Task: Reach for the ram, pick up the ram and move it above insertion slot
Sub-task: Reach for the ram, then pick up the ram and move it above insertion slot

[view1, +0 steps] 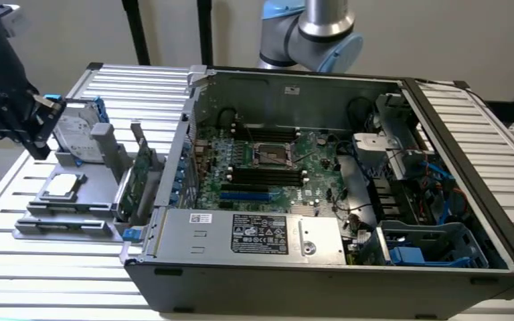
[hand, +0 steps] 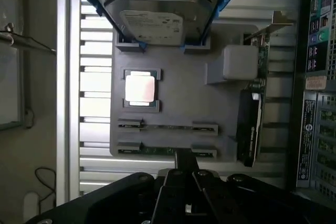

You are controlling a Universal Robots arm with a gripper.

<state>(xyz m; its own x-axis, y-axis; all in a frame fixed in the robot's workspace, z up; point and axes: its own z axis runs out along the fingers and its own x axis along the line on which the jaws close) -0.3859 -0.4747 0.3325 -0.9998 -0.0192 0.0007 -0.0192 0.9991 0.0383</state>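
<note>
Two thin green ram sticks stand on edge in the grey holder [hand: 178,93]: one ram [hand: 152,150] in the row nearest my fingers, the other ram [hand: 168,127] one row further in. My gripper [hand: 184,157] is shut with nothing in it, and its tip shows just over the nearest stick. In the exterior view the gripper [view1: 34,144] hangs well above the holder [view1: 83,194], at that view's left. The black insertion slots [view1: 266,175] lie on the motherboard inside the open computer case [view1: 239,267].
The holder also carries a silver hard drive in blue rails [hand: 152,24], a CPU chip [hand: 140,88], a grey block [hand: 239,61] and a green expansion card with a metal bracket [hand: 252,124]. Everything rests on a ribbed metal table [view1: 51,281]. The arm's base [view1: 315,33] stands behind the case.
</note>
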